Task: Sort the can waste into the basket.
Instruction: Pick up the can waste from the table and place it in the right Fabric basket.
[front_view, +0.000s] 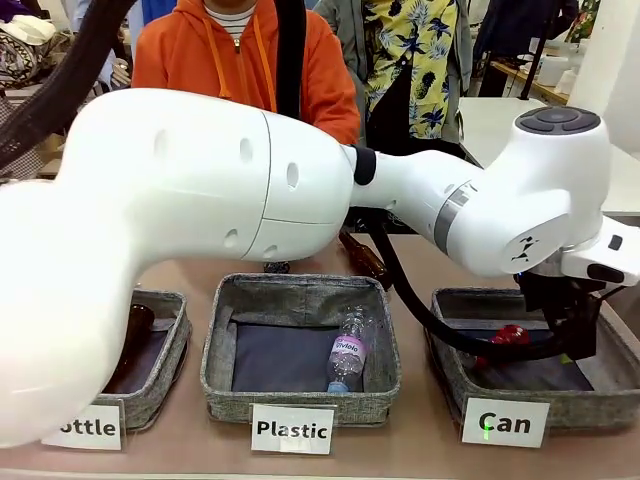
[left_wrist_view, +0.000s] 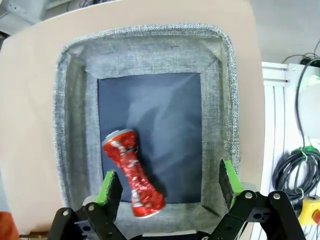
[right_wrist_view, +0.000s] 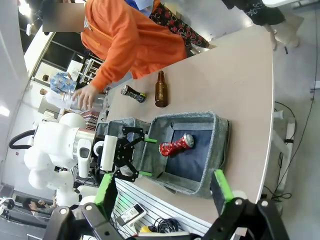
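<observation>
Left gripper (left_wrist_view: 170, 180): jaws spread wide and empty above the basket (left_wrist_view: 150, 47) labelled "Can", where the red can (left_wrist_view: 132, 172) lies loose. Right gripper (right_wrist_view: 162, 192): jaws spread, empty. Judged step: one can is sorted. The next move calls for lifting clear and reaching the black can (right_wrist_view: 133, 93) on the far table (right_wrist_view: 240, 70), beside a brown bottle (right_wrist_view: 160, 89).

Bottle label (front_view: 88, 427) partly hidden by left arm (front_view: 150, 200), black can (right_wrist_view: 133, 93) print unreadably small

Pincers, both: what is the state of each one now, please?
Left pincer: open, above the red can.
Right pincer: open, holding nothing.
</observation>
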